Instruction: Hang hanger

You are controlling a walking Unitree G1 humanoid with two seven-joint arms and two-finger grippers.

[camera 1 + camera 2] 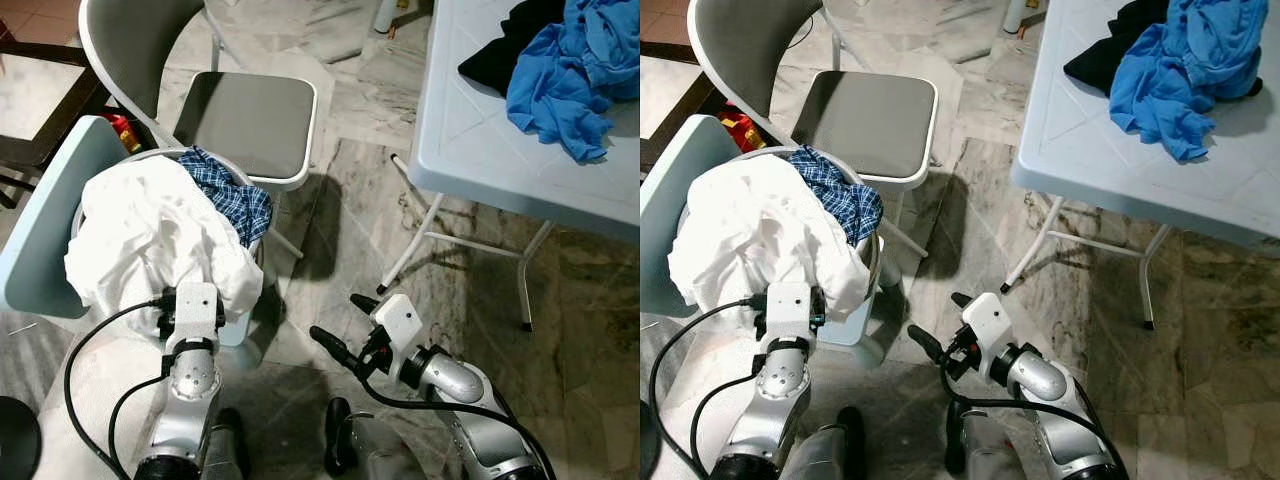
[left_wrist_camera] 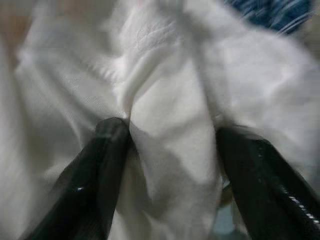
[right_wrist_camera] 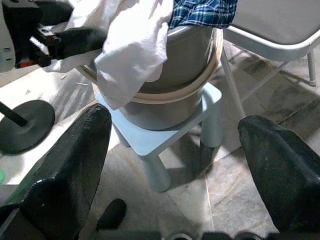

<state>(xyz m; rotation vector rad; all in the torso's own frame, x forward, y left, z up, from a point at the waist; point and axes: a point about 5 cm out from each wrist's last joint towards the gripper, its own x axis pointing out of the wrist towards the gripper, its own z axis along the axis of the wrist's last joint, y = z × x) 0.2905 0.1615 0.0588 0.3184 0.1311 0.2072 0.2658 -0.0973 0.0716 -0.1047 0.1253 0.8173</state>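
Left gripper point(image 2: 165, 165): fingers spread, pressed into the white cloth point(image 2: 165, 100), a fold lying between them, not clamped.
Right gripper point(image 1: 345, 325): released, fingers apart, high over the marble floor point(image 1: 350, 200).
Eye views: white cloth heaped over a grey basket point(image 3: 180, 95), a blue plaid shirt point(image 1: 230, 190) at its far side; grey chair point(image 1: 250, 120) just behind; white folding table point(image 1: 480, 140) to the right carrying blue garments point(image 1: 570, 70) and a black one point(image 1: 505, 50).
Left wrist view: white cloth touching both black fingers point(image 2: 100, 170).
Right wrist view: basket standing on a pale blue stool point(image 3: 165, 135).
Hanger: cannot be made out anywhere.
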